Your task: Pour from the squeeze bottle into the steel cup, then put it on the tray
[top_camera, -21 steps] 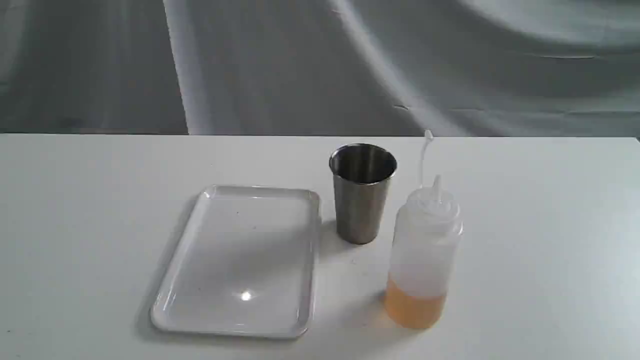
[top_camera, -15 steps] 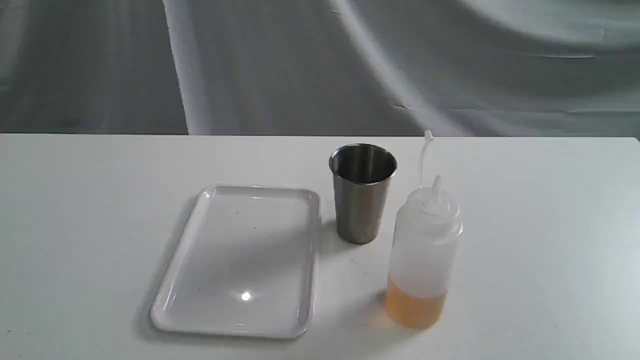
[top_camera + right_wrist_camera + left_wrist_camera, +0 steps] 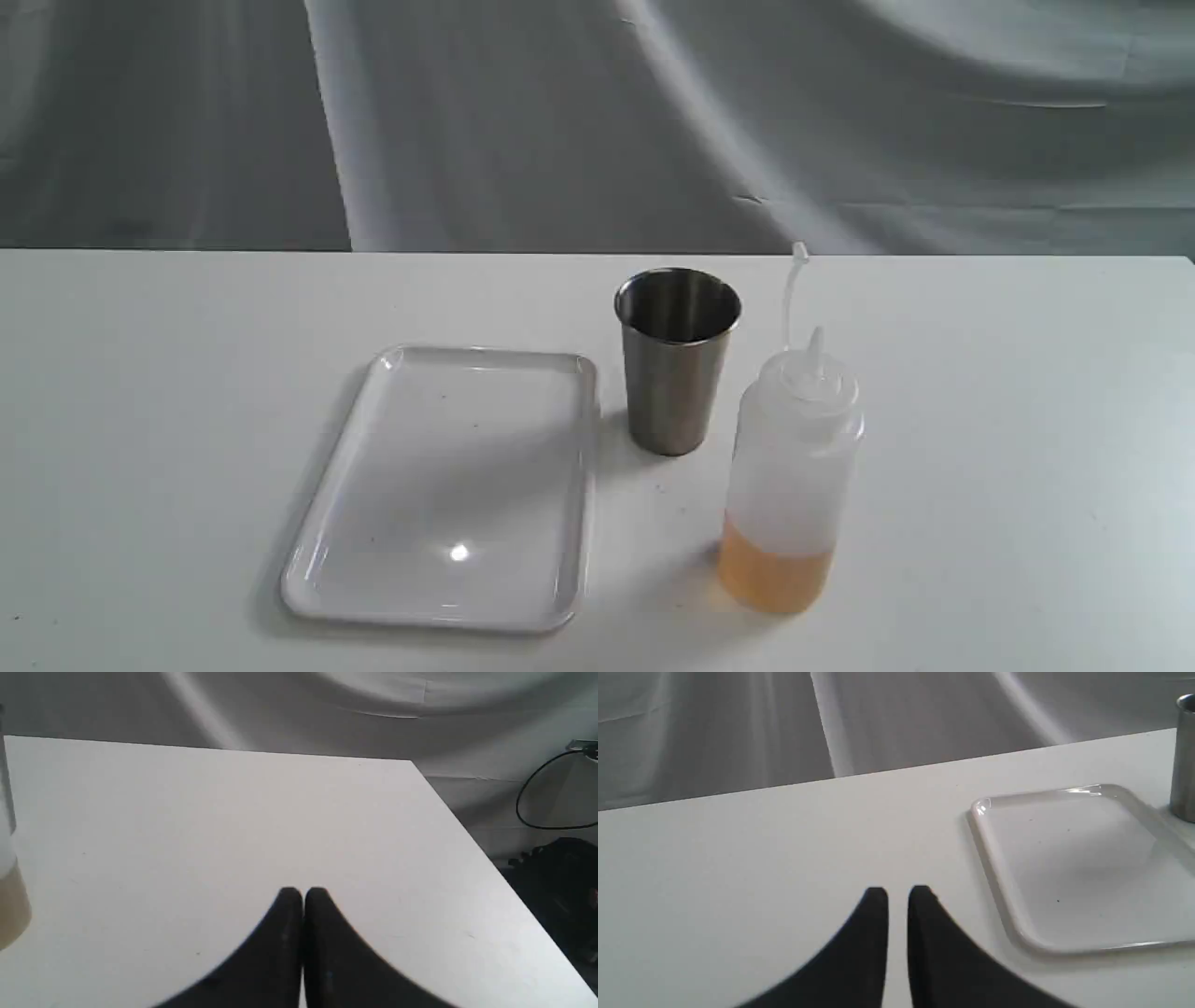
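Note:
The squeeze bottle (image 3: 792, 476) stands upright on the white table, amber liquid filling its lower part, its cap strand sticking up. Just behind and to its left stands the steel cup (image 3: 676, 359), empty-looking and dark inside. The white tray (image 3: 448, 485) lies flat to the cup's left with nothing on it. No gripper shows in the exterior view. In the left wrist view my left gripper (image 3: 898, 893) is open over bare table, with the tray (image 3: 1083, 868) and a sliver of the cup (image 3: 1184, 760) off to one side. My right gripper (image 3: 303, 893) is shut over bare table, the bottle (image 3: 9, 877) at the frame edge.
A grey cloth backdrop (image 3: 597, 121) hangs behind the table's far edge. In the right wrist view the table's side edge (image 3: 472, 830) drops off to a floor with a black cable (image 3: 537, 798) and a dark bag (image 3: 560, 882).

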